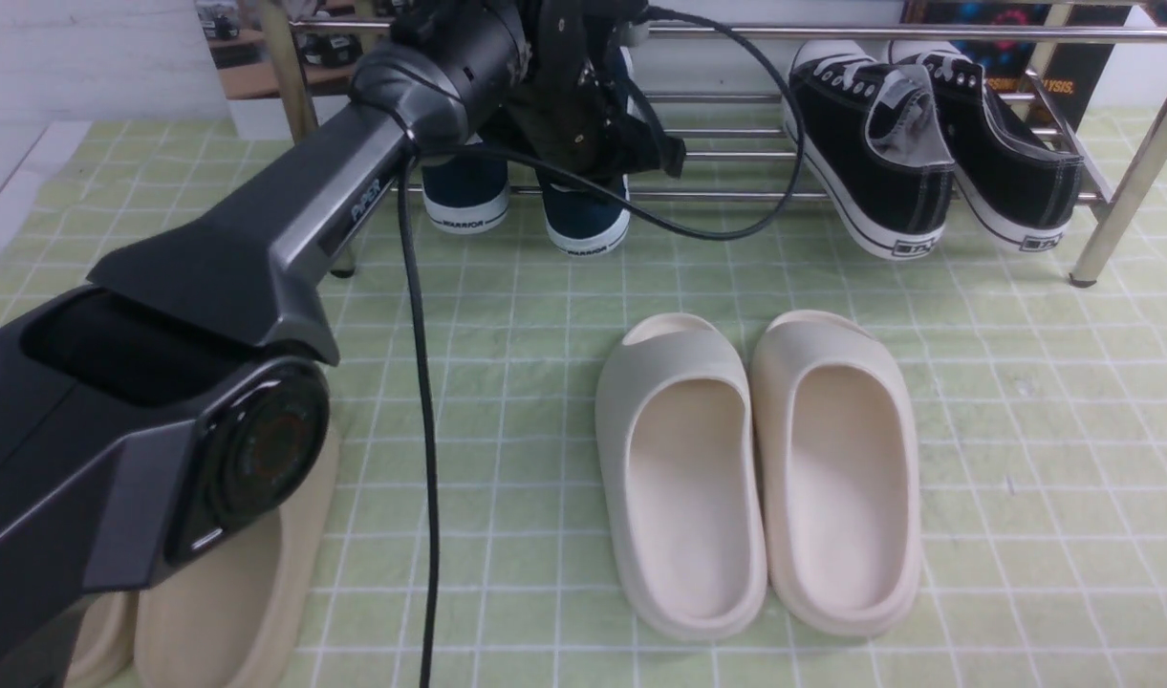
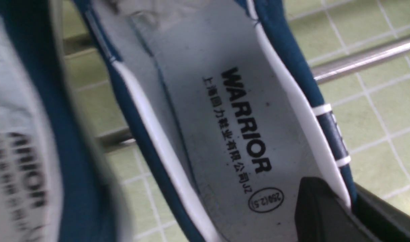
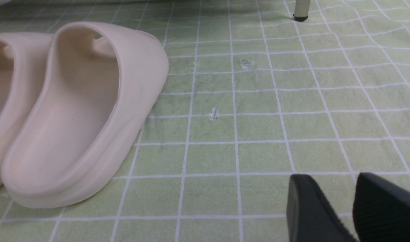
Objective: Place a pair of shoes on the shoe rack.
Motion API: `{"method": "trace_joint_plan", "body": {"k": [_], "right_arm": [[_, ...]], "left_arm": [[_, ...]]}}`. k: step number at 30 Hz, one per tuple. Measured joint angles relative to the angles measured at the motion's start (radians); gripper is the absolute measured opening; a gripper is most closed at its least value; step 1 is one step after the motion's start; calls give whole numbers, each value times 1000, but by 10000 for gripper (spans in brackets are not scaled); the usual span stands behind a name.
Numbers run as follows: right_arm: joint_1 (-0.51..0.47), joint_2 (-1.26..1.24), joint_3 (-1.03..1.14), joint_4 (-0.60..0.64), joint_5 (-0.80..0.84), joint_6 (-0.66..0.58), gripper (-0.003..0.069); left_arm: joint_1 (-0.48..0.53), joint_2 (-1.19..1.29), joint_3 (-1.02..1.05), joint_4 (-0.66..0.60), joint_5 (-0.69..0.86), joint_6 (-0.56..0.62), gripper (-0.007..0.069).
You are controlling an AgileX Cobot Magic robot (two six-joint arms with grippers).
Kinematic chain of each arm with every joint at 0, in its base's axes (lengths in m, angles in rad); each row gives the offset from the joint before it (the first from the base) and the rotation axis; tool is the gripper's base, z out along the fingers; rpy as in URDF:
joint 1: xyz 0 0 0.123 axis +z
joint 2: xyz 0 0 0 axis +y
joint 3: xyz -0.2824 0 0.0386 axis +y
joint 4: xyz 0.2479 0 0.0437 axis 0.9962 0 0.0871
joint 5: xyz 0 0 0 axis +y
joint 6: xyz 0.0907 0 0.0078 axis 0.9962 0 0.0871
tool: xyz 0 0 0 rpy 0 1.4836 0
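Front view first, from the left side to the right. My left arm (image 1: 258, 239) fills the left of the frame and reaches up to the top middle, with one black cable (image 1: 421, 430) hanging down from it. Under the arm, in the lower left corner, parts of two tan slides (image 1: 229, 592) peek out.

At the top middle I count two navy shoes, the first navy shoe (image 1: 465, 196) and the second navy shoe (image 1: 588, 220). They sit side by side at the left part of the shoe rack (image 1: 927, 33). Their heels stick out over its front bar, and the arm hides their toes.

In the middle of the green mat (image 1: 507, 382) lie two cream slides (image 1: 679, 478), touching each other. At the upper right, two black sneakers (image 1: 870, 162) lean on the rack bars, heels toward me.

Left wrist view shows the left gripper (image 2: 349, 211) pinched onto the heel edge of the second navy shoe. One finger (image 2: 319, 208) is inside on the grey insole and the other is outside. The first navy shoe is a blur at the left edge.

Right wrist view shows the same two cream slides at the left and one rack foot (image 3: 300, 13) at the top. The right gripper (image 3: 339, 188) is at the lower right, its fingers a little apart and holding nothing, low over the mat.
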Motion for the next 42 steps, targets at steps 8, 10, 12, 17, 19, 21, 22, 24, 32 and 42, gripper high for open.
{"method": "trace_joint_plan", "body": {"k": [8,10,12,17,19,21,22,24,32,42], "right_arm": [[0,0,0,0,0,0,239],[0,0,0,0,0,0,239],[0,0,0,0,0,0,239],[0,0,0,0,0,0,239],[0,0,0,0,0,0,239],[0,0,0,0,0,0,239],[0,0,0,0,0,0,239],[0,0,0,0,0,0,239],[0,0,0,0,0,0,239],[0,0,0,0,0,0,239]], "left_arm": [[0,-2,2,28,-38,-86,27],[0,-4,2,39,-48,-93,81],[1,-10,2,53,-69,-100,173],[4,-33,0,65,-82,-104,330],[6,-50,0,65,-75,-105,365],[6,-71,0,65,-60,-105,372],[6,-74,0,65,-57,-105,372],[6,-112,0,66,6,-101,355],[6,-269,6,74,278,-20,78],[6,-824,370,48,286,-20,-13]]}}
